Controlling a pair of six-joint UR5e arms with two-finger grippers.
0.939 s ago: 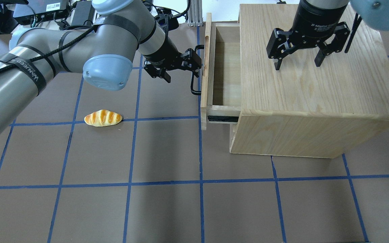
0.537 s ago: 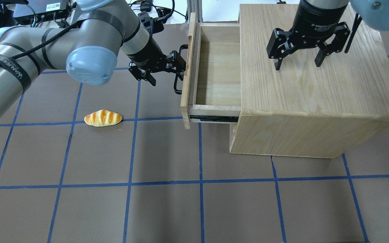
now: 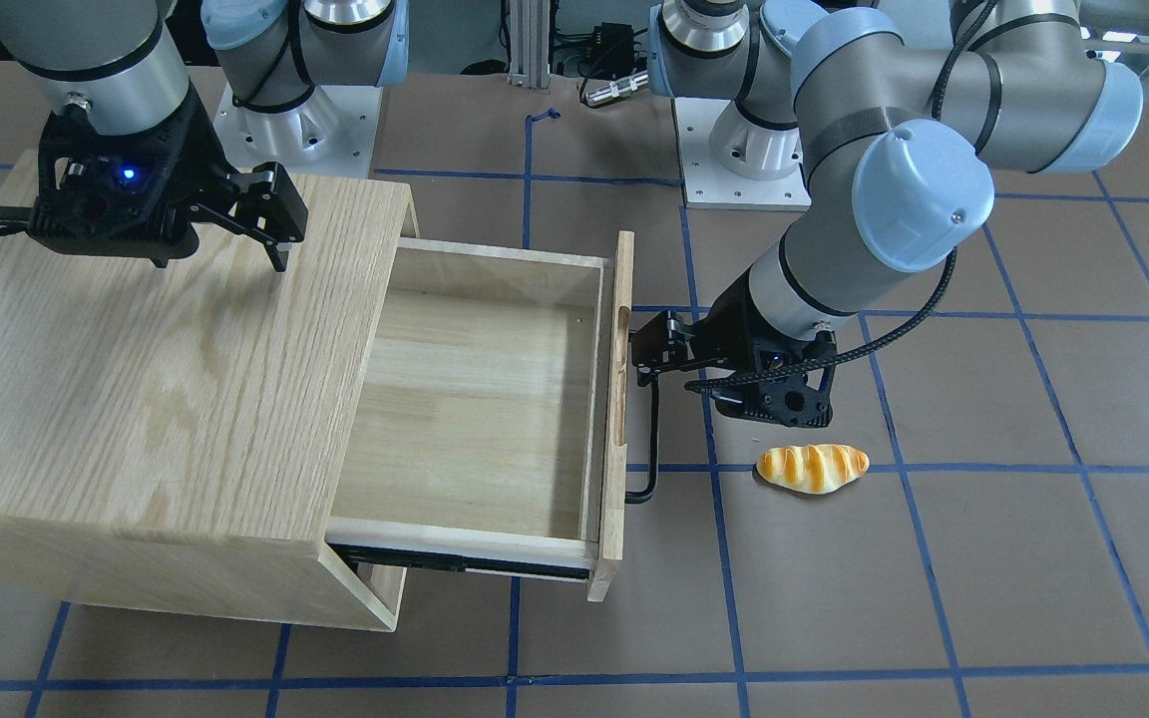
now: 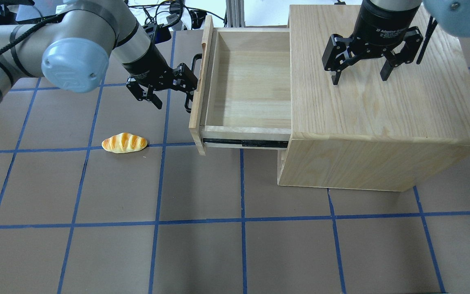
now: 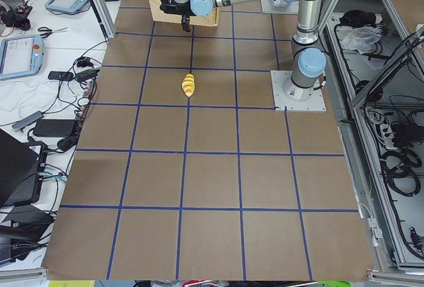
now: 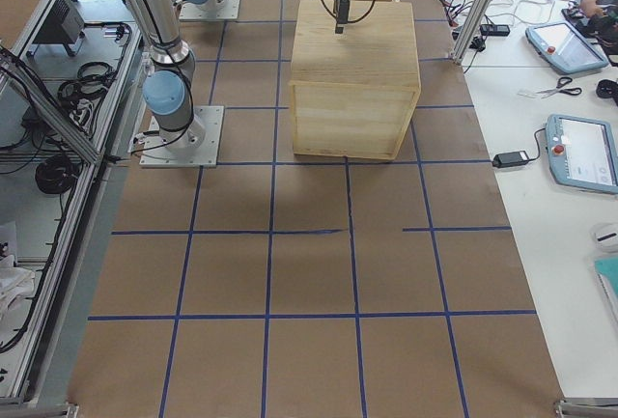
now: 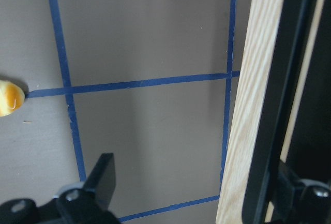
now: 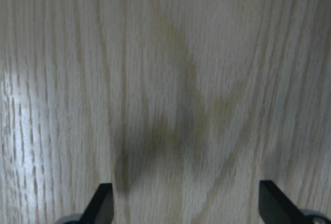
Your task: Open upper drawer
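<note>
Shallow pale-wood upper drawer [image 4: 251, 90] stands well out of oak-grain cabinet [image 4: 382, 110]. One finger of wide-spread left gripper [image 4: 173, 94] hooks behind black bar handle [image 3: 653, 439] (no clamp); right gripper [image 4: 360, 77] spread, empty, over cabinet. Pull straight along slides [image 4: 245, 143].

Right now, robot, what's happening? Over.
Left hand open, one finger hooked on the handle. Right hand open over the cabinet top. Drawer pulled well out, empty. Bread roll off to the side, nothing blocking.
</note>
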